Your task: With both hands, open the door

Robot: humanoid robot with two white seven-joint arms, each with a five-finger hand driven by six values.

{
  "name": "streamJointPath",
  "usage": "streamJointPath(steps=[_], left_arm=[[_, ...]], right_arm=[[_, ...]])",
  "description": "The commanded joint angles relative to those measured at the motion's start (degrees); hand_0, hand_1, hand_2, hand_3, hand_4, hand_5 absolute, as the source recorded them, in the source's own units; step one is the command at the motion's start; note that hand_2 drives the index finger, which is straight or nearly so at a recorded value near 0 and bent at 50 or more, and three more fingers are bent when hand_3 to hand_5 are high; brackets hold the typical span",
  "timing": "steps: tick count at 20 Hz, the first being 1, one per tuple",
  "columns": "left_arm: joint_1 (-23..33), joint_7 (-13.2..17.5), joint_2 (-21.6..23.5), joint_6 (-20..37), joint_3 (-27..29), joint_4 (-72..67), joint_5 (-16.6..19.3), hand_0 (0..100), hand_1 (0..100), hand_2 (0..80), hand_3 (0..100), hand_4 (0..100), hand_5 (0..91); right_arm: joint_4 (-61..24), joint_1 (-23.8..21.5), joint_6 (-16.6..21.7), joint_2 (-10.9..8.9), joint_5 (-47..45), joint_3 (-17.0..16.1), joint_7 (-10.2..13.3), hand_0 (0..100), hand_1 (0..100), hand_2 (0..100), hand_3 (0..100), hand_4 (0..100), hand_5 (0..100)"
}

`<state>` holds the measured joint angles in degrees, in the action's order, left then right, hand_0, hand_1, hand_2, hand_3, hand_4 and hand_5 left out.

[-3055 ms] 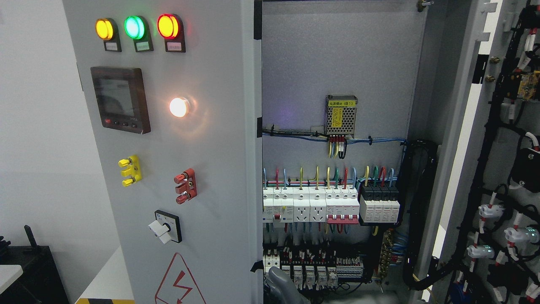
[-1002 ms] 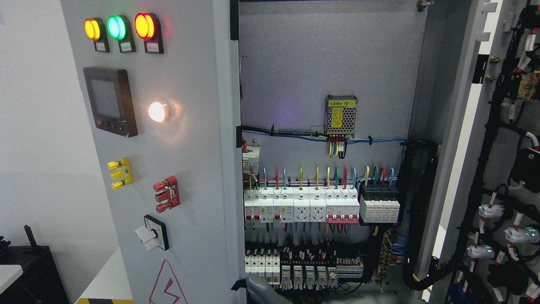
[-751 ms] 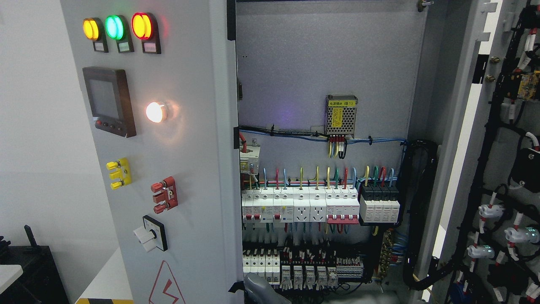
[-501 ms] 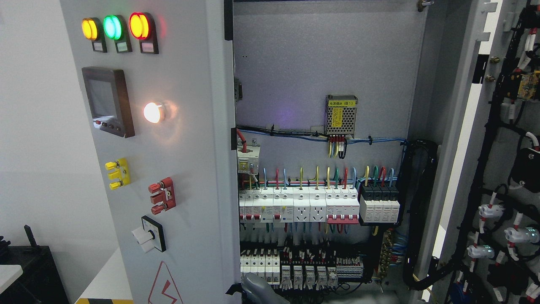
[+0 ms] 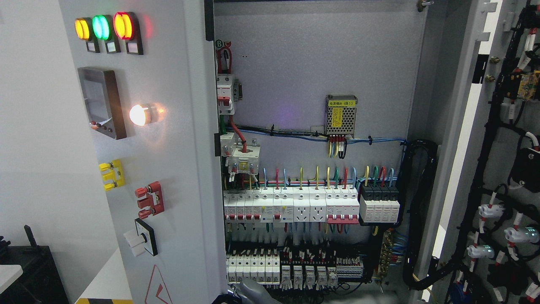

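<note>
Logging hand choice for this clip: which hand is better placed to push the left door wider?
Right, probably. The right hand shows at the bottom edge, right beside the left door's free edge. The left hand is out of view, and the right door already stands wide open.

Two cabinet doors stand open: the left door [image 5: 177, 169] and the right door [image 5: 498, 169]. The left door carries three coloured lamps [image 5: 101, 27], one white lamp [image 5: 138, 115], one display screen [image 5: 102, 102], one yellow terminal block [image 5: 112, 175], one red terminal block [image 5: 149, 199], and one rotary switch [image 5: 141, 242]. One meshed power supply [image 5: 341, 110] sits inside.
</note>
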<state>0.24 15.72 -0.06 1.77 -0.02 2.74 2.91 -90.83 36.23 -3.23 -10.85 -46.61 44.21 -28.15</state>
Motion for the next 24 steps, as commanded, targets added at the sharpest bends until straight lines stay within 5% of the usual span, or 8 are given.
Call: streamJointPath(steps=[1, 24], left_arm=[[1.1, 0.0, -1.7, 0.0, 0.0, 0.0, 0.0, 0, 0, 0.0, 0, 4, 0.0], [1.1, 0.0, -1.9, 0.0, 0.5, 0.0, -0.3, 0, 0, 0.0, 0, 4, 0.0]], right_arm=[[-0.7, -0.4, 0.0, 0.21, -0.1, 1.4, -0.1, 0, 0, 0, 0, 0, 0], [-1.7, -0.5, 0.0, 0.39, 0.0, 4.8, -0.1, 0, 0, 0, 0, 0, 0]])
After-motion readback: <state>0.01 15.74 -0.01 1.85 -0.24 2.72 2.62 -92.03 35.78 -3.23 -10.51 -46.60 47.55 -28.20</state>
